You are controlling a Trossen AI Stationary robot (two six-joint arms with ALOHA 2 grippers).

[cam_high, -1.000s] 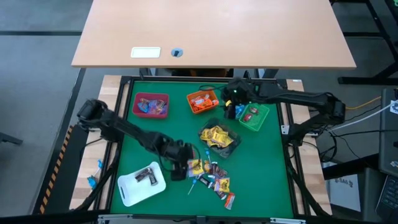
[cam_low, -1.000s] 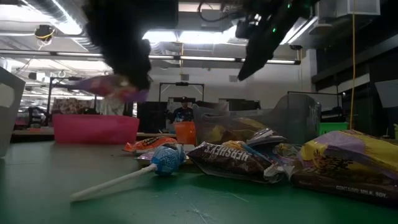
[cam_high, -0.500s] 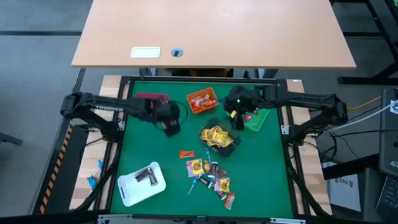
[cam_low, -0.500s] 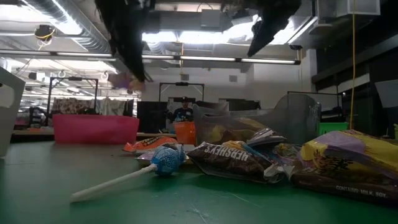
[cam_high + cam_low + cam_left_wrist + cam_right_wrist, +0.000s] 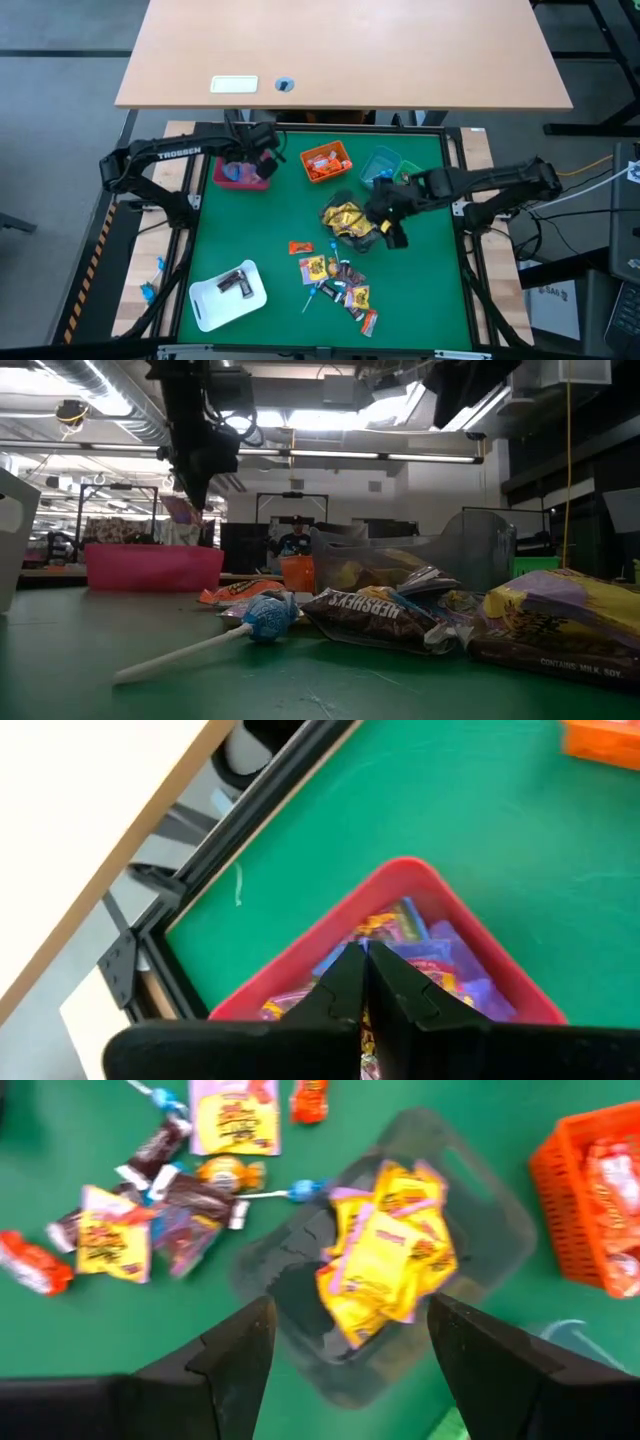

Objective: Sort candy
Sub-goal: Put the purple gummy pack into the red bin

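Note:
Loose candy (image 5: 340, 285) lies in a pile on the green mat near the front; one orange-red packet (image 5: 300, 247) lies apart from it. My left gripper (image 5: 254, 163) hangs over the red bin (image 5: 238, 178) at the far left, shut on a purple candy packet (image 5: 183, 510). My right gripper (image 5: 350, 1350) stands open above the clear bin (image 5: 300, 1280), which holds yellow packets (image 5: 385, 1265); nothing is between its fingers. My left gripper pinches the purple packet between its two shut fingers (image 5: 195, 488), at their free ends. The fingers slant down from the table's left. The packet sticks out below the fingertips, clear of the red bin (image 5: 470, 930); in the left wrist view the fingers hide it.
An orange bin (image 5: 326, 162) with orange sweets stands at the far middle, a blue bin (image 5: 380, 163) and a green bin (image 5: 408, 170) at the far right. A white tray (image 5: 205, 300) with dark packets sits at the near left. A lollipop (image 5: 262, 618) lies in front of the pile.
My left gripper has swung with the purple packet from beside the pile at the front up and toward the far left edge, turning as it went, and now hangs over the red bin. My right gripper has come from the blue bin toward the near edge, over the clear bin.

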